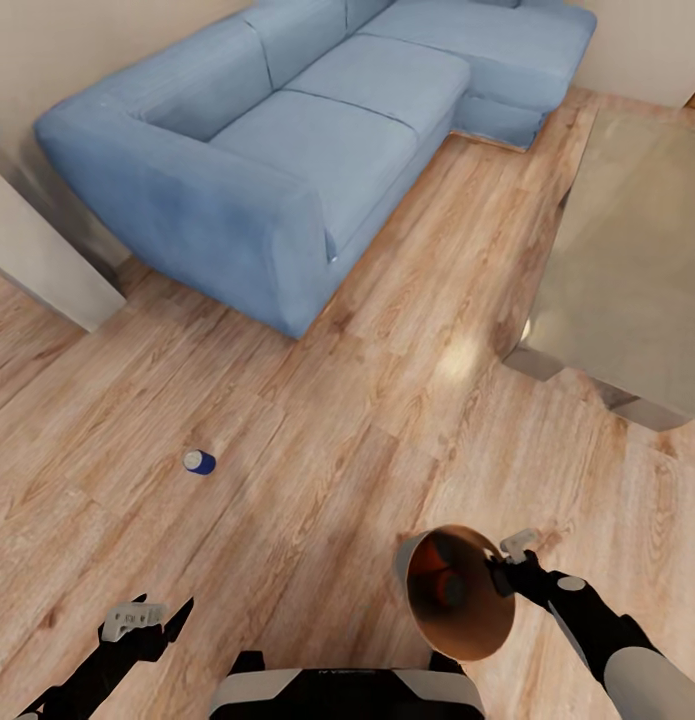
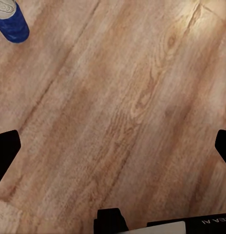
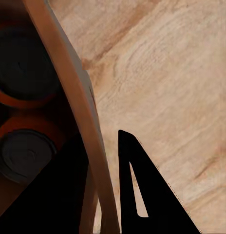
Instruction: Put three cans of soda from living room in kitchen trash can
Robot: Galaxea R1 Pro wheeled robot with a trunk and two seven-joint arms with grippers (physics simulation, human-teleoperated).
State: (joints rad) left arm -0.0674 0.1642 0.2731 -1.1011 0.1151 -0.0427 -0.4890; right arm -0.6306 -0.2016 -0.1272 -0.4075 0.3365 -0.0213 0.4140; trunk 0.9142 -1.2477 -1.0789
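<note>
Soda cans: the dark blue can (image 1: 199,461) stands upright on the wood floor (image 1: 367,400), out ahead of the left gripper (image 1: 152,620) and well clear of its fingertips. In the left wrist view the same blue can (image 2: 12,22) sits far beyond the two fingers (image 2: 6,153), which are spread wide with bare floor between them; that gripper is released and holds nothing.

Two orange cans (image 3: 23,146) rest inside the trash can (image 1: 457,590), dark ends visible against the brown interior. The bin is tilted, mouth facing the head camera, lifted off the floor. The right gripper (image 1: 507,565) pinches the bin's rim (image 3: 79,122): one finger (image 3: 142,195) outside the wall, the other inside, clenched on the wall between them.

Blue corner sofa (image 1: 287,130) stands far ahead of both grippers; glass-topped coffee table (image 1: 637,260) ahead of the right fingers, well apart from the bin.
</note>
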